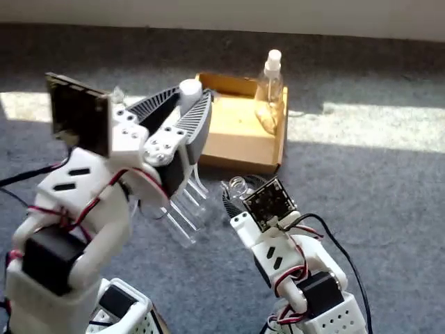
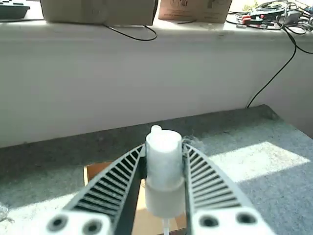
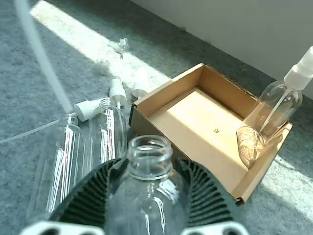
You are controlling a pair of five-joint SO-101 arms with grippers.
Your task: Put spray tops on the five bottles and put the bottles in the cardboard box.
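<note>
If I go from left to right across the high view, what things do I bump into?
Spray top in the left gripper → open bottle in the right gripper → capped bottle standing in the box.

Cardboard box (image 3: 195, 127) floor mostly open; capped bottle (image 3: 275, 104) stands in one corner. Loose bottles (image 3: 105, 134) lie on carpet (image 3: 44, 63) just beside box.

Grey carpet (image 1: 389, 202) meets a white wall (image 2: 146, 83), cables (image 2: 266, 17) lying on its ledge.
</note>
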